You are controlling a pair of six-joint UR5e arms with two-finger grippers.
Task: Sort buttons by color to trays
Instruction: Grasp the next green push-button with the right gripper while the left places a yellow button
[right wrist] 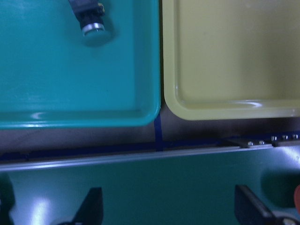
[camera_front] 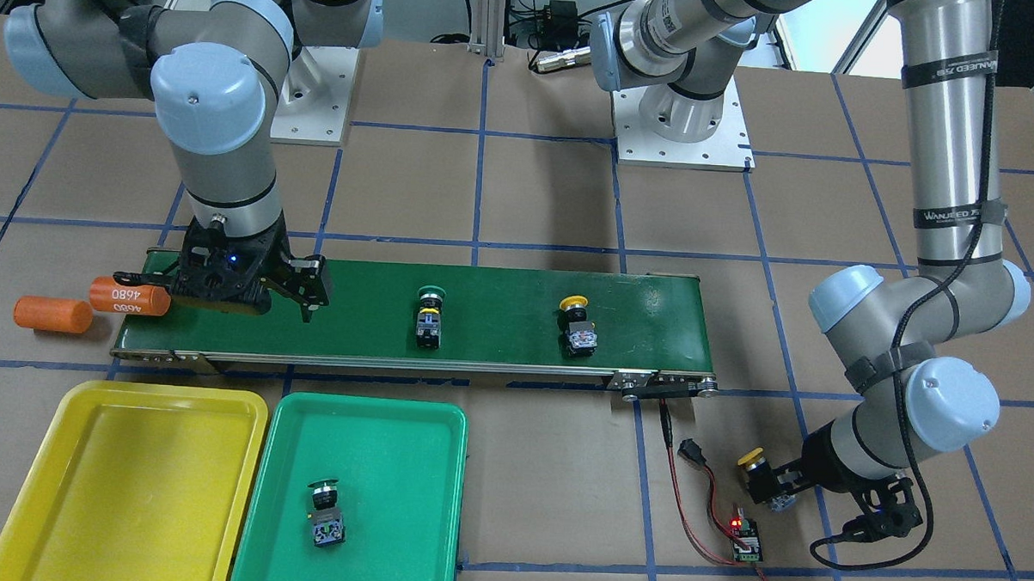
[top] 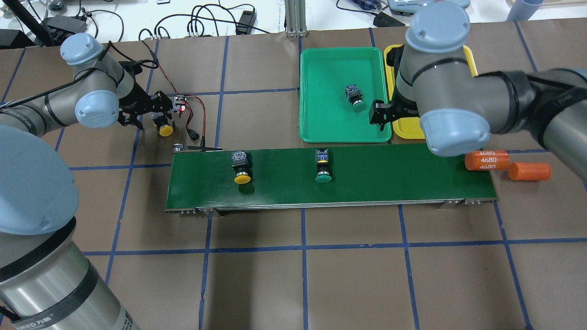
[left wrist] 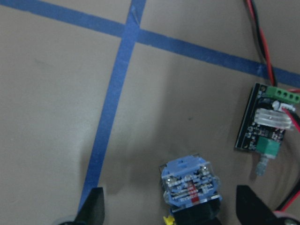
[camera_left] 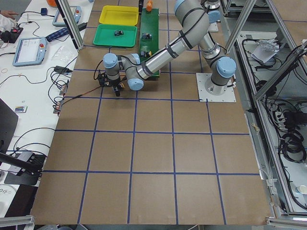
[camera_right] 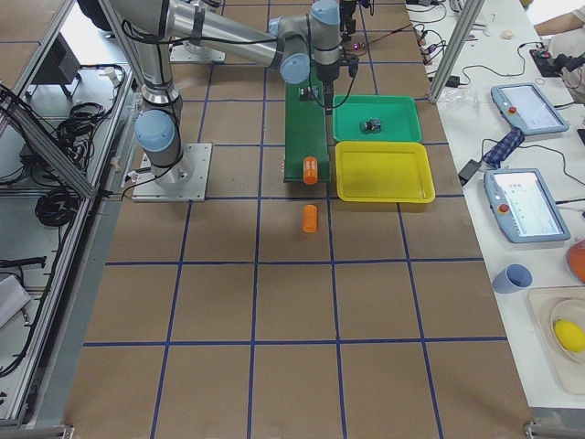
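Clock directions are on the overhead view, 12 o'clock = away from the robot. Left gripper [left wrist: 171, 208] is wide, with 1 finger on each side of the off-belt yellow button [top: 164, 126] and clear of it. You'll find that button at 10 o'clock of the conveyor belt [top: 390, 178], with the circuit board [top: 179, 103] just at its 1 o'clock. Right gripper [right wrist: 171, 208] is wide too, over the belt's 3 o'clock end, near the 2 orange cylinders [top: 487, 160]. The belt yellow button [top: 241, 168] and belt green button [top: 323, 167] lie well apart. The tray green button [top: 354, 97] lies in the green tray [top: 312, 91], at 12 o'clock of the belt. The yellow tray [top: 408, 130] is just beside it at 3 o'clock.
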